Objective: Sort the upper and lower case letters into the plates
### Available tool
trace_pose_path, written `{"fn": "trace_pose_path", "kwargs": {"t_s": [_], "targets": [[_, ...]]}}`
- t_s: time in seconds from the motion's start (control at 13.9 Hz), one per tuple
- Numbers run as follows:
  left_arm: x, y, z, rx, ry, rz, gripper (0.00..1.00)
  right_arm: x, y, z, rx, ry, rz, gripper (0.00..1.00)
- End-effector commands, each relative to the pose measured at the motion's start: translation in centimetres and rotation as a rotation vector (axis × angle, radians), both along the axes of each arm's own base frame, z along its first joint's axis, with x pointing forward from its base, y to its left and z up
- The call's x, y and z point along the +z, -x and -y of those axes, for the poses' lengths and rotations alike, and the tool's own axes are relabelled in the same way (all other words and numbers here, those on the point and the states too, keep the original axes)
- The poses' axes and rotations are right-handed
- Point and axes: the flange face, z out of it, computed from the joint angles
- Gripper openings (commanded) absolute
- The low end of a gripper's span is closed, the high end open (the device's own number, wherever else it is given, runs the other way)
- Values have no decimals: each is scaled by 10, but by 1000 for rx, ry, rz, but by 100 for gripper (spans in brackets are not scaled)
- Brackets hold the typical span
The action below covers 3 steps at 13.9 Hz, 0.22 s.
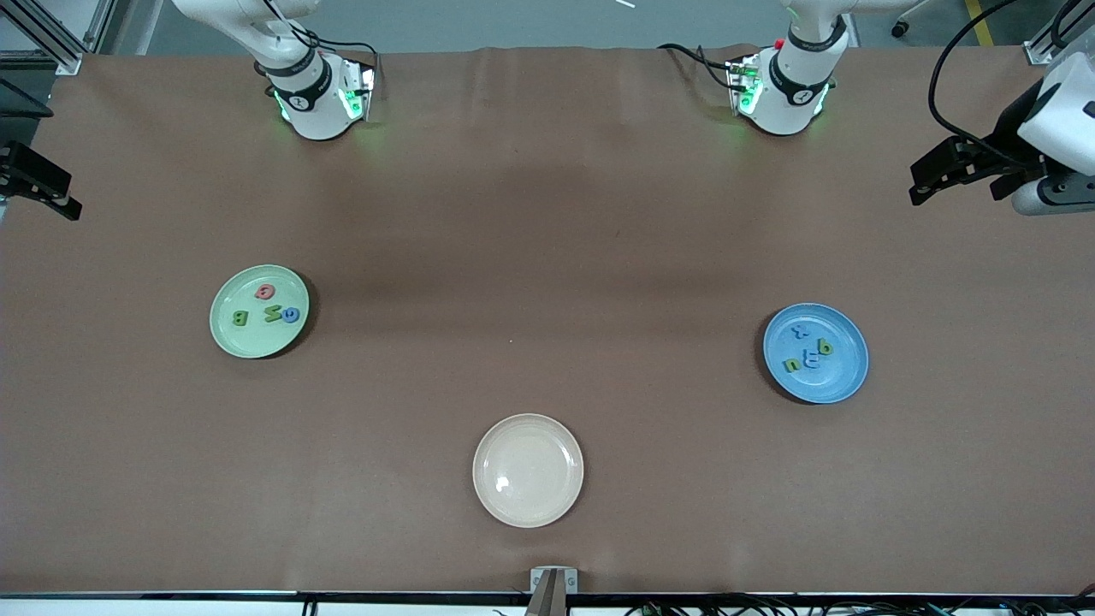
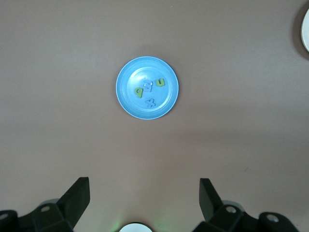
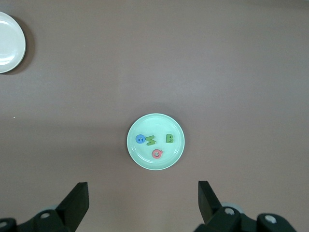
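Four letters (image 1: 267, 306) lie in the green plate (image 1: 231, 338), four in the blue plate (image 1: 843, 376). Both grippers, left (image 2: 145, 193) and right (image 3: 143, 195), hang high with jaws wide.

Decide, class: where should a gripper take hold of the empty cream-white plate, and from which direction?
Grip the cream-white plate at its raised rim, coming straight down, one finger inside, one outside. It lies flat and shallow, probably too wide to span, with nothing beside it.

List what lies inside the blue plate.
In the blue plate lie four small letters: a green one, a pale blue one, a green n and a blue x. Nothing covers them.
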Motion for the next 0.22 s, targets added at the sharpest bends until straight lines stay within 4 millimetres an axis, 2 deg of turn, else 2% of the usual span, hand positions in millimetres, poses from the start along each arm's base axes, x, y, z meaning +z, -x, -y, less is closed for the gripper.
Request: {"fn": "trace_pose_path", "kwargs": {"t_s": [0.0, 0.14], "targets": [[7, 6, -10, -5, 4, 21, 100, 0, 3, 1, -15, -2, -2, 100], [8, 6, -13, -5, 0, 24, 100, 0, 3, 1, -15, -2, -2, 100]]}}
